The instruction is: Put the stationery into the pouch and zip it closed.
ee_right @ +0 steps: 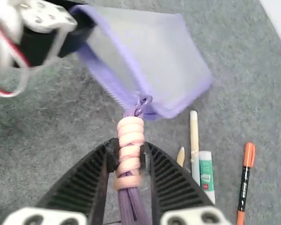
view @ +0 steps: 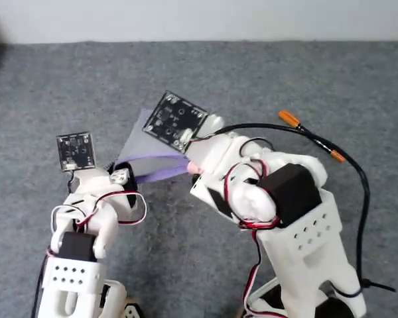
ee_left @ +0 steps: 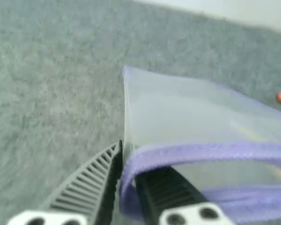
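My left claw (ee_left: 126, 165) pinches the pouch (ee_left: 192, 112) rim and my right claw (ee_right: 129, 147) clamps the zipper pull (ee_right: 130, 131). A hard tug could yank the rim free.

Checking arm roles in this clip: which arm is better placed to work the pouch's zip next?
Right. The right hand is shut on the pink zip tag, in line with the zip. The left hand clamps the far end of the pouch, anchoring it.
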`<action>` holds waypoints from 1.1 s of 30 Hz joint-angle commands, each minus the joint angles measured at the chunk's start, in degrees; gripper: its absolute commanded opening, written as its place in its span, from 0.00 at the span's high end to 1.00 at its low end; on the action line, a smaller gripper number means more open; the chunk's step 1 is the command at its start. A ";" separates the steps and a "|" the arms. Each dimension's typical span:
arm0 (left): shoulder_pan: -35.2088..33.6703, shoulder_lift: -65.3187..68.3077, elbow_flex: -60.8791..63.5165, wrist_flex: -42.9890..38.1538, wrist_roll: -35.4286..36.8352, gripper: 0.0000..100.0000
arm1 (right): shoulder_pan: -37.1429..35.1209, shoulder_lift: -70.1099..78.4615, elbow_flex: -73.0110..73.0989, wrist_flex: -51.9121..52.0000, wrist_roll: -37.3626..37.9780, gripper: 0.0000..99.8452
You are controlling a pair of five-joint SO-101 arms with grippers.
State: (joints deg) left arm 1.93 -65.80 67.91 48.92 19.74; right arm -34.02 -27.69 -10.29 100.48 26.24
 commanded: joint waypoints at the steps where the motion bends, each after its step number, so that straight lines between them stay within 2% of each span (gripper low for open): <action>1: -0.09 -0.18 -10.42 15.21 0.09 0.99 | 4.09 -2.68 -0.26 2.33 0.18 0.98; 5: -0.09 -0.09 -15.16 25.14 0.09 0.99 | 8.66 -4.88 -0.26 2.51 -0.09 0.86; 8: 0.00 -0.09 -17.63 29.63 0.79 0.99 | 11.38 -6.90 -0.18 2.51 -3.69 0.78; 15: 0.44 0.00 -25.71 40.70 3.69 0.99 | 19.56 -9.36 -0.09 2.51 -10.46 0.78; 21: 0.44 0.00 -33.01 47.12 4.75 0.99 | 25.98 -8.48 8.79 2.42 -10.73 0.78; 26: 0.35 0.09 -34.33 48.88 5.89 0.99 | 29.58 -0.92 19.16 2.07 -4.75 0.78; 33: 0.00 0.09 -32.66 49.23 9.14 0.99 | 29.58 19.47 16.35 -2.24 -1.41 0.78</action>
State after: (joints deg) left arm 2.11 -65.80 36.79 98.07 27.21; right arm -5.01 -15.30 8.88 100.04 23.25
